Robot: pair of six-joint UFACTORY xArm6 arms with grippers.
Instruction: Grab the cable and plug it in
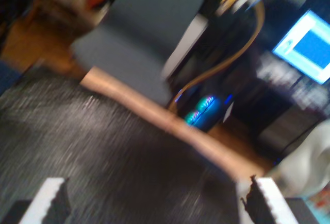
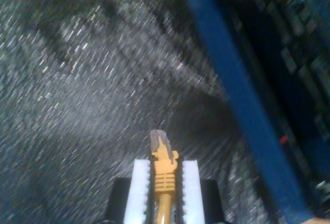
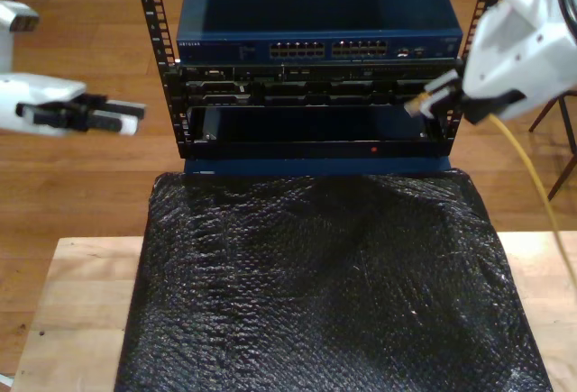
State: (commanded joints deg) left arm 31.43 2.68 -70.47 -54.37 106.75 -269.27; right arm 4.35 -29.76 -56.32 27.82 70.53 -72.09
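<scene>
Blue metal, the network switch (image 3: 311,13) sits at the top of the black rack (image 3: 311,108), with a row of ports (image 3: 338,50) along its front; below the switch the rack holds darker panels, and its lowest bay looks open and dark. A black textured mat (image 3: 325,284) lies in front of the rack on a wooden table (image 3: 77,311).

My second gripper (image 2: 165,180) has its jaws pinched on the cable (image 2: 164,175) just behind the clear plug (image 2: 159,141), which sticks out past the white pads (image 2: 139,188). In the exterior view, plug and gripper (image 3: 442,95) hang just beside the rack's post on the exterior view's right, below the switch.

My first gripper (image 1: 154,203) hovers with its jaws wide apart, holding nothing, off the rack's other side (image 3: 113,117).
</scene>
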